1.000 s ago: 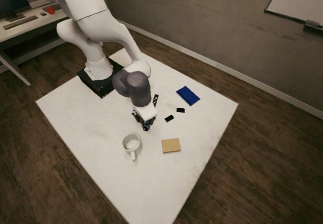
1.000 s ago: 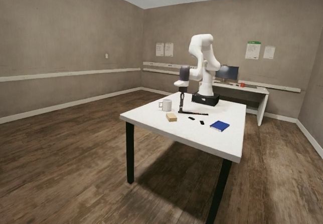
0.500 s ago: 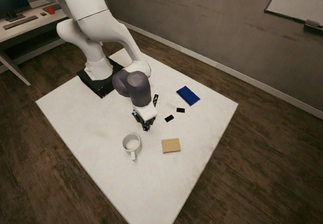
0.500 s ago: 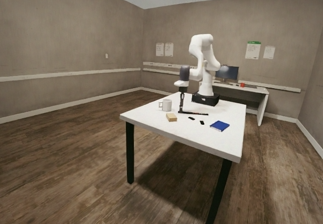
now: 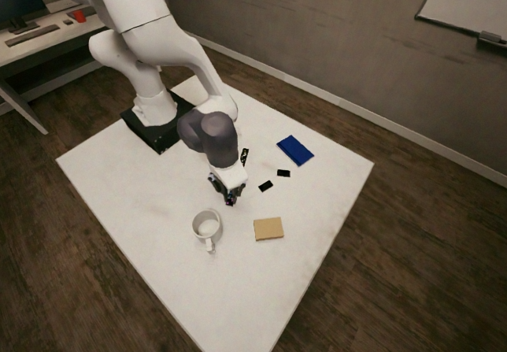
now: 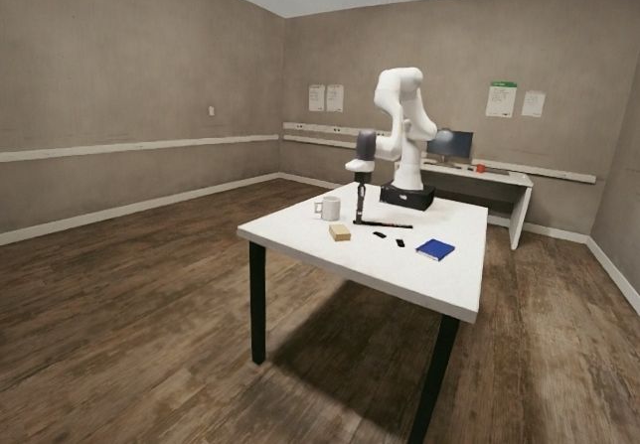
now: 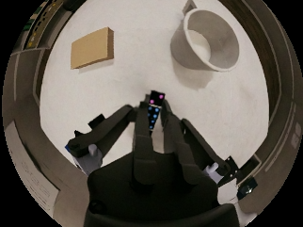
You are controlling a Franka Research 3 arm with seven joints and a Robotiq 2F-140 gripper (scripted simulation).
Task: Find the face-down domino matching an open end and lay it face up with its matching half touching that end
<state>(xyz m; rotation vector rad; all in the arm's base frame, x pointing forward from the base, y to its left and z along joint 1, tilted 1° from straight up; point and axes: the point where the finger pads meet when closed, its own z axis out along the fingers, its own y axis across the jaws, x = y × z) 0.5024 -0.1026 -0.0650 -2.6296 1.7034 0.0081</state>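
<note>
A black domino with magenta and blue pips (image 5: 229, 202) (image 7: 157, 97) lies face up at the near end of the line of dominoes (image 5: 244, 156) (image 6: 395, 225). Its magenta half points away from the line. My gripper (image 5: 230, 198) (image 6: 359, 221) (image 7: 154, 103) is low at the table, with its narrow-set fingertips on both sides of this domino, shut on it. The fingers partly hide the line and the join. One black face-down domino (image 5: 265, 186) (image 6: 379, 234) (image 7: 96, 121) lies apart from the line. Another face-down domino (image 5: 283, 173) (image 6: 400, 242) lies farther off, nearer the blue book.
A white mug (image 5: 207, 226) (image 6: 330, 208) (image 7: 205, 40) stands beyond the magenta end. A tan block (image 5: 268, 228) (image 6: 339, 232) (image 7: 91, 49) lies beside it. A blue book (image 5: 295, 150) (image 6: 435, 249) lies past the face-down dominoes. The black robot base (image 5: 158, 135) is behind the line.
</note>
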